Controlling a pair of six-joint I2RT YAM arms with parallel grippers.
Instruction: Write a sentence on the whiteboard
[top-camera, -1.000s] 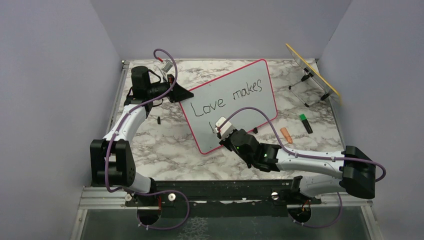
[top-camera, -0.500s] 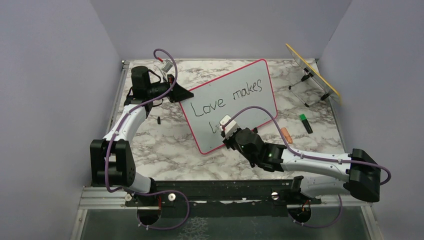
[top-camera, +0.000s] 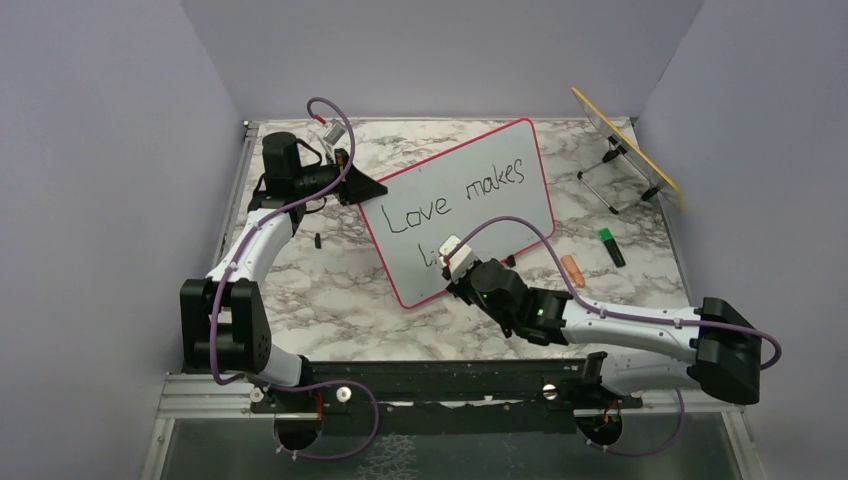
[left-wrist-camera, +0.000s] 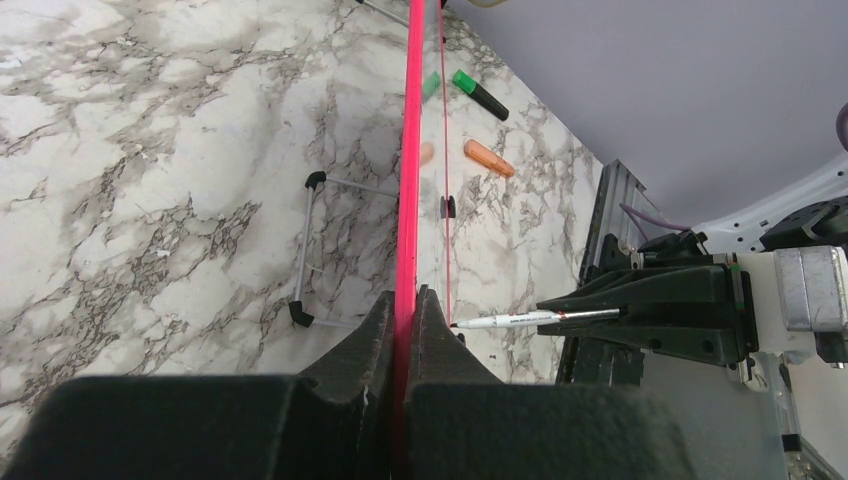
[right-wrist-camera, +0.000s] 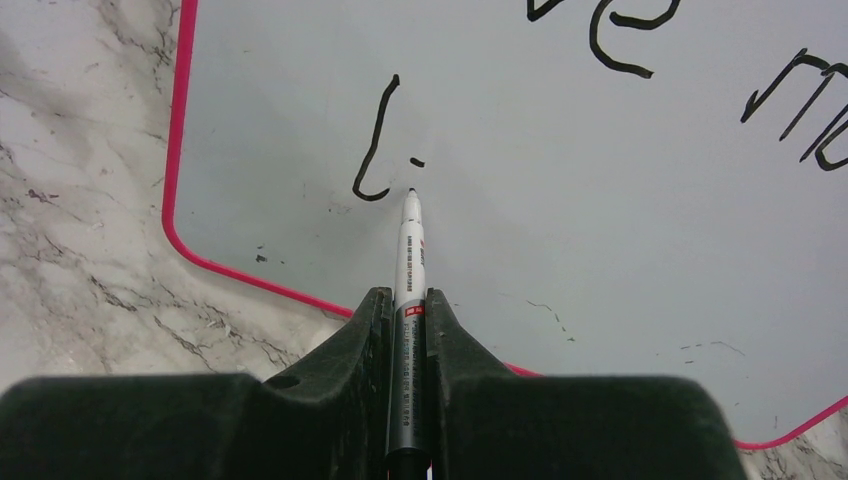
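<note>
The right gripper (right-wrist-camera: 408, 305) clenched a marker (right-wrist-camera: 410, 245), its tip on the whiteboard (right-wrist-camera: 620, 260) just under an "i" dot, probably to draw the stem. The left gripper (left-wrist-camera: 405, 305) pinched the board's pink edge, seemingly to steady it at mid-frame. The sentence (top-camera: 455, 197) read "Love makes l". No container showed.

right gripper (right-wrist-camera: 406, 300) shifted right, l stroke (right-wrist-camera: 376, 140) uncovered

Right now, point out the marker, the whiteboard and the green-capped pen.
marker (right-wrist-camera: 408, 258), right wrist view, white barrel.
whiteboard (top-camera: 437, 183), top external view, bare white face.
green-capped pen (top-camera: 611, 246), top external view, mid-body.
</note>
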